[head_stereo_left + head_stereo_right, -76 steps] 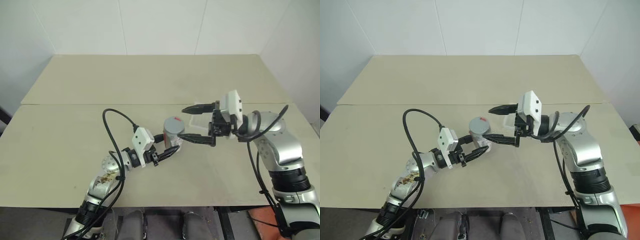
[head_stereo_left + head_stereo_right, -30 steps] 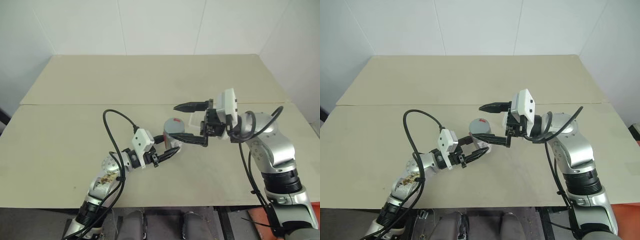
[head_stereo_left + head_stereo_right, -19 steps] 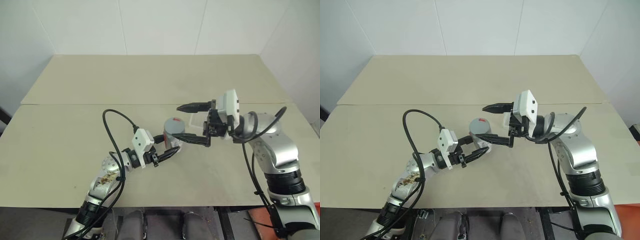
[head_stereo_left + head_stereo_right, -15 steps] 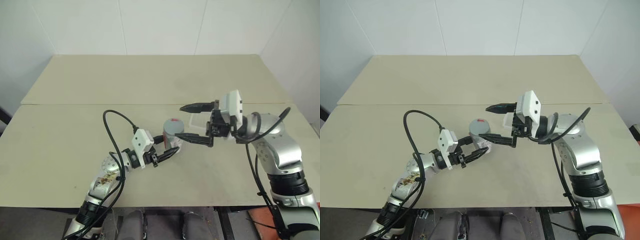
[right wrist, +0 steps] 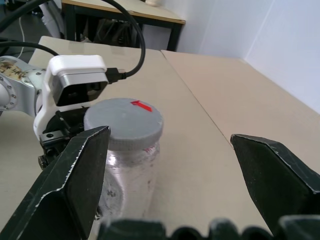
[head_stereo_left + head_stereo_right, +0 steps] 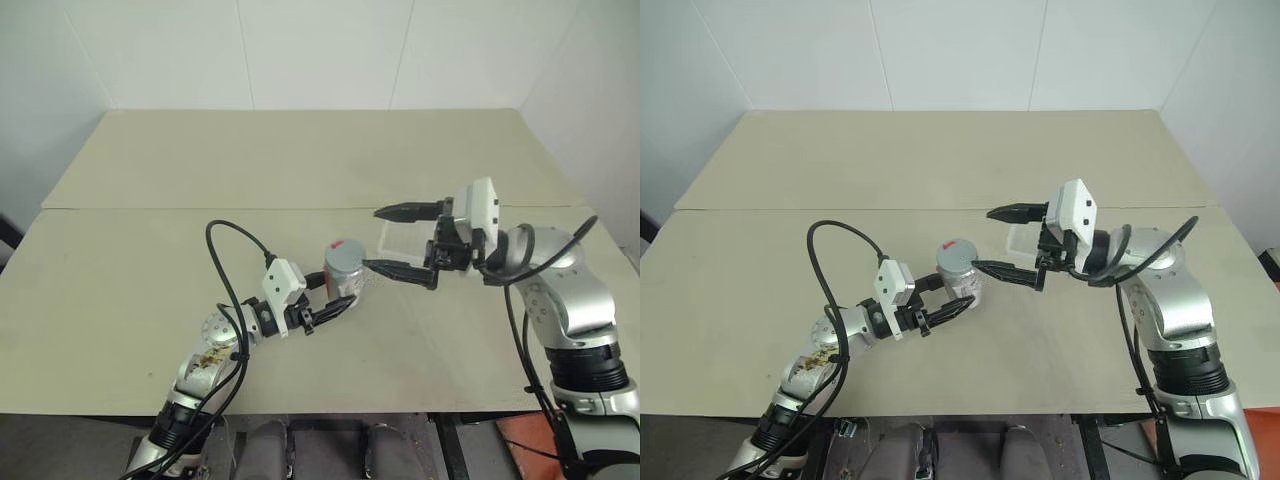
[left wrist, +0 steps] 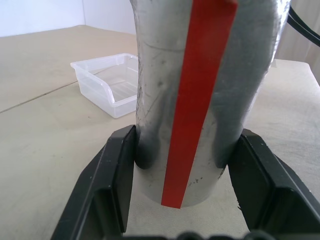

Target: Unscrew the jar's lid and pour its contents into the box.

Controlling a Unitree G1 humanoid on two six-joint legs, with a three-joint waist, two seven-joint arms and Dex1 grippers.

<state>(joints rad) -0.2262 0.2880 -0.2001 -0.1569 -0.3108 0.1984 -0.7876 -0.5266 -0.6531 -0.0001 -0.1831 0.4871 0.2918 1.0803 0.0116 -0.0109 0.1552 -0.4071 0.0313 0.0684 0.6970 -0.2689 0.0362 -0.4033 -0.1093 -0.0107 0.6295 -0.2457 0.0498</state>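
The jar [image 6: 344,272] stands upright on the table with its grey lid [image 6: 343,251] on. My left gripper [image 6: 335,300] is shut on the jar's lower body; in the left wrist view its fingers [image 7: 107,185] clamp both sides of the jar [image 7: 200,90] by the red label stripe. The contents are hidden. My right gripper [image 6: 373,238] is open and level, and its fingertips stop just right of the lid without touching it. In the right wrist view the lid [image 5: 123,122] lies ahead of the spread fingers [image 5: 70,185]. The clear box [image 6: 402,238] sits behind the right gripper, partly covered.
A black cable [image 6: 228,262] loops up from my left arm over the table. A seam [image 6: 150,208] runs across the tabletop behind the jar. The box [image 7: 107,82] is a short way beyond the jar. Bare table stretches to the left and far side.
My right gripper has moved only slightly to the right, staying just beside the lid, still open. The left gripper and the jar have stayed put.
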